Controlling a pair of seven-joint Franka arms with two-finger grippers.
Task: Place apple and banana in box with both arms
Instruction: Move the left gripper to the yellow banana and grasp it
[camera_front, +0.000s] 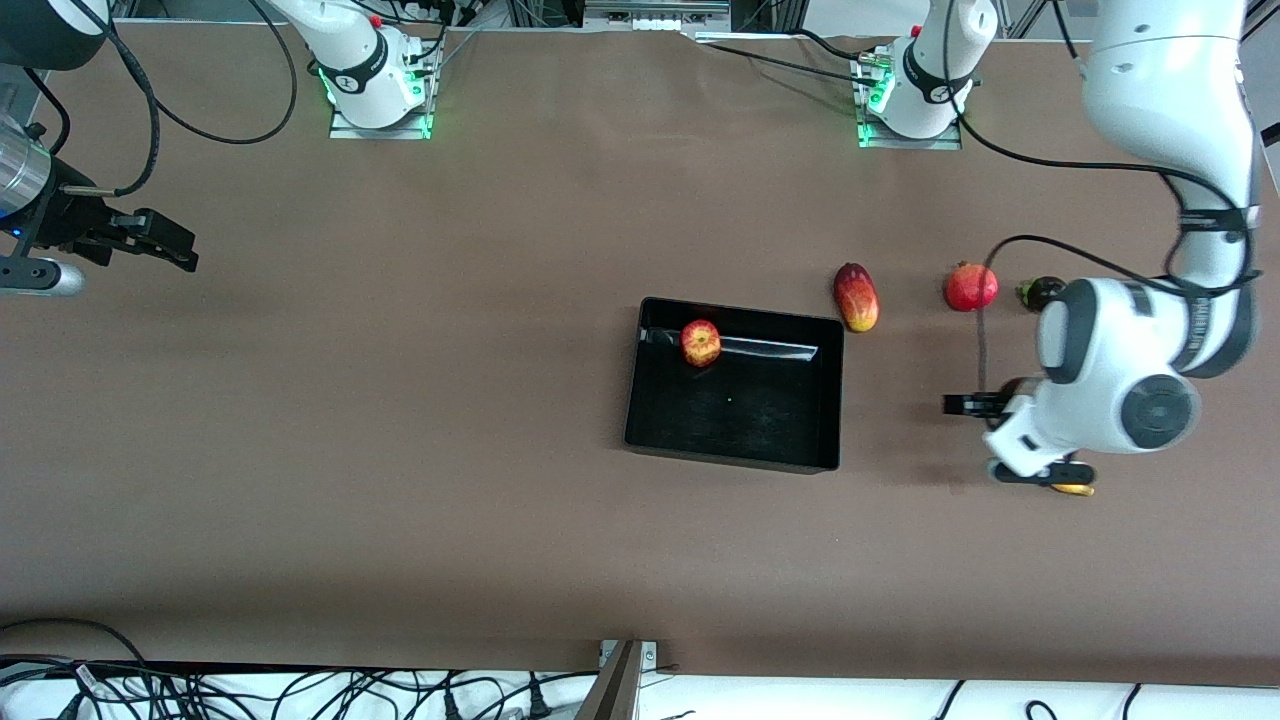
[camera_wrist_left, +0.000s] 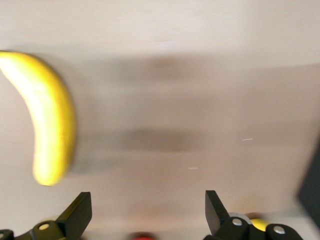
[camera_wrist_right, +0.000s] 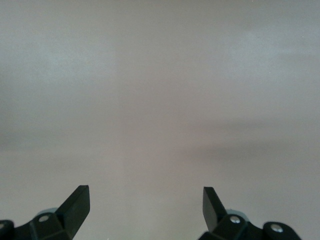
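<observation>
Brown matting is covering the whole bench (camera_front: 400, 480), with the two arm bases standing along its far edge and loose cables trailing past its near edge. Near the middle of the bench the box (camera_front: 735, 440) is sitting open-topped, and the apple (camera_front: 701, 343) is lying inside it, against the wall that is farther from the front camera.

Just beside the box, toward the left arm's end of the bench, a mango (camera_front: 856, 297) is lying on the mat. A pomegranate (camera_front: 971, 287) is resting farther along toward that end, with a small dark fruit (camera_front: 1041, 292) just beside it.

The left arm is bending down over its end of the bench, and the left gripper (camera_wrist_left: 148, 212) is hanging low over bare mat with its fingers spread wide and holding nothing. The banana (camera_wrist_left: 47, 120) is lying on the mat beside the gripper, apart from both fingers; from the front only its yellow tip (camera_front: 1073, 489) is peeking out under the wrist, nearer to the camera than the pomegranate and well apart from the box.

The right arm is waiting at its own end of the bench. The right gripper (camera_wrist_right: 146, 212) is hovering over bare mat near that end edge, fingers spread wide and gripping nothing.
</observation>
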